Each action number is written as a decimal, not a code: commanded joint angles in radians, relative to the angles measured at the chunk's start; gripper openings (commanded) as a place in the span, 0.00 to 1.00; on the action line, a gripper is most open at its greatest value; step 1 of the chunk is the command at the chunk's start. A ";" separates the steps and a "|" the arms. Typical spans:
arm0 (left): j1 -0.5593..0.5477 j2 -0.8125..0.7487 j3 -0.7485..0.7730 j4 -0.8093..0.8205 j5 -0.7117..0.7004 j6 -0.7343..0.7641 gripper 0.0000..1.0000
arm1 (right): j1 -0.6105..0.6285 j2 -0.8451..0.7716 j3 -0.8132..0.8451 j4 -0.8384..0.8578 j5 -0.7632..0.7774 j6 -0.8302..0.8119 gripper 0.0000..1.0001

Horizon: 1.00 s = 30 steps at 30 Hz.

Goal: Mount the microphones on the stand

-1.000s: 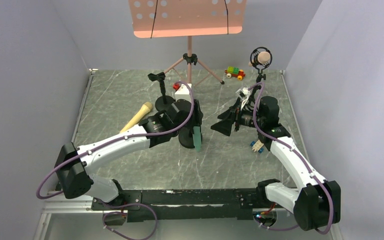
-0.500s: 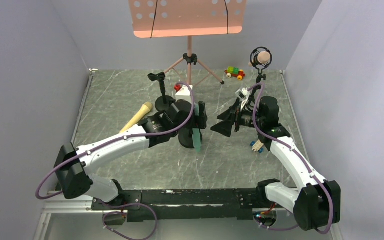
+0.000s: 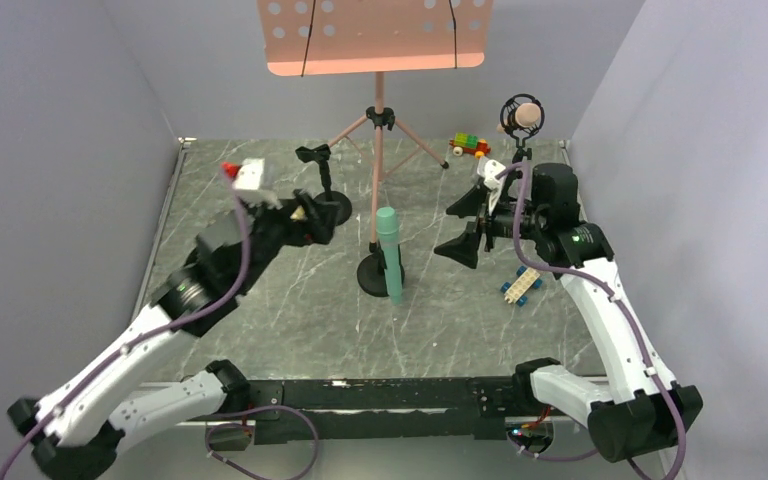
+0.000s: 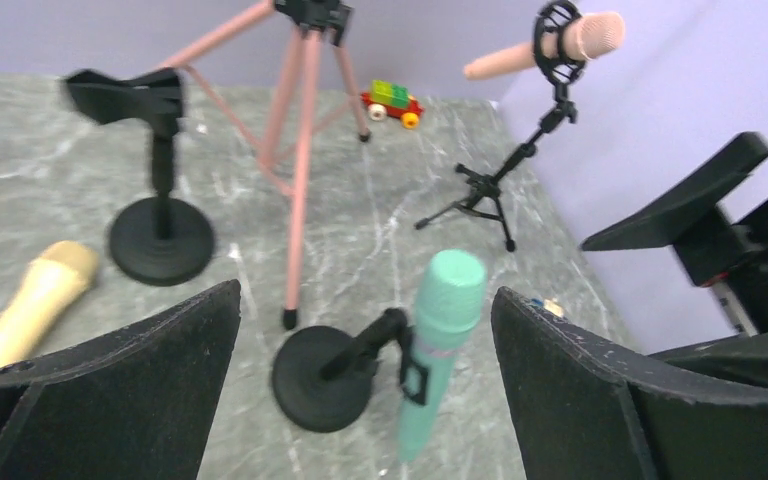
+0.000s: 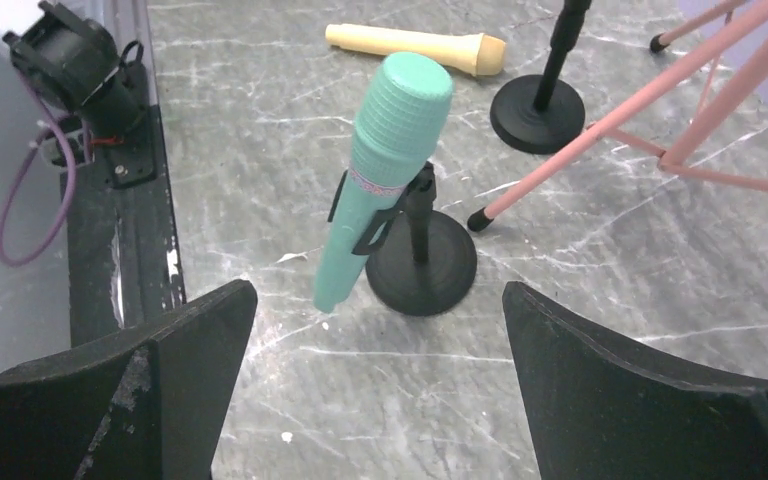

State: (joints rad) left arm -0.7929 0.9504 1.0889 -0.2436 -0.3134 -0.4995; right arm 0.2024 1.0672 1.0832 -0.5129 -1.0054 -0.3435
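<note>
The teal mic (image 5: 385, 170), plastic with a ribbed round head, hangs tilted in the clip of a black stand (image 5: 422, 262) with a disc base. Whether its tail touches the grey marbled table (image 5: 610, 400) is unclear. The smooth yellow mic (image 4: 30, 305) lies flat beside a 2nd disc stand (image 4: 160, 235). The salmon mic (image 4: 545, 50) sits in the ring mount of a thin tripod (image 4: 485, 185). The left gripper (image 4: 363, 300) and right gripper (image 5: 378, 290) each have 2 matte black jaws spread wide, gripping nothing.
</note>
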 commanded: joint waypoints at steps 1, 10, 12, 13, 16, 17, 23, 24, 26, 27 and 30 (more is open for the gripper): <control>0.053 -0.172 -0.145 -0.112 -0.082 0.090 0.99 | 0.069 0.032 0.052 -0.213 0.085 -0.119 1.00; 0.071 -0.627 -0.470 -0.313 -0.127 -0.041 0.99 | 0.278 0.062 -0.045 0.027 0.405 0.107 1.00; 0.071 -0.711 -0.525 -0.333 -0.127 -0.106 0.99 | 0.290 0.063 -0.057 0.063 0.451 0.143 1.00; 0.071 -0.746 -0.546 -0.343 -0.127 -0.139 0.99 | 0.294 0.063 -0.063 0.085 0.472 0.169 1.00; 0.072 -0.823 -0.594 -0.364 -0.126 -0.214 0.99 | 0.312 0.045 -0.084 0.144 0.526 0.262 1.00; 0.071 -0.840 -0.604 -0.373 -0.125 -0.231 0.99 | 0.321 0.035 -0.096 0.176 0.545 0.309 1.00; 0.071 -0.868 -0.594 -0.451 -0.137 -0.307 0.99 | 0.378 0.054 -0.105 0.243 0.710 0.534 1.00; 0.071 -0.869 -0.588 -0.459 -0.138 -0.313 0.99 | 0.391 0.056 -0.105 0.246 0.724 0.556 1.00; 0.071 -0.869 -0.575 -0.469 -0.137 -0.317 0.99 | 0.418 0.059 -0.107 0.248 0.719 0.570 1.00; 0.073 -0.867 -0.570 -0.474 -0.140 -0.318 0.99 | 0.439 0.063 -0.107 0.246 0.737 0.582 1.00; 0.071 -0.857 -0.552 -0.486 -0.152 -0.321 0.99 | 0.518 0.080 -0.103 0.237 0.847 0.589 1.00</control>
State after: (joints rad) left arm -0.7250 0.0933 0.4847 -0.7094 -0.4397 -0.7891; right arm 0.6434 1.1320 0.9791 -0.3168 -0.3042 0.1692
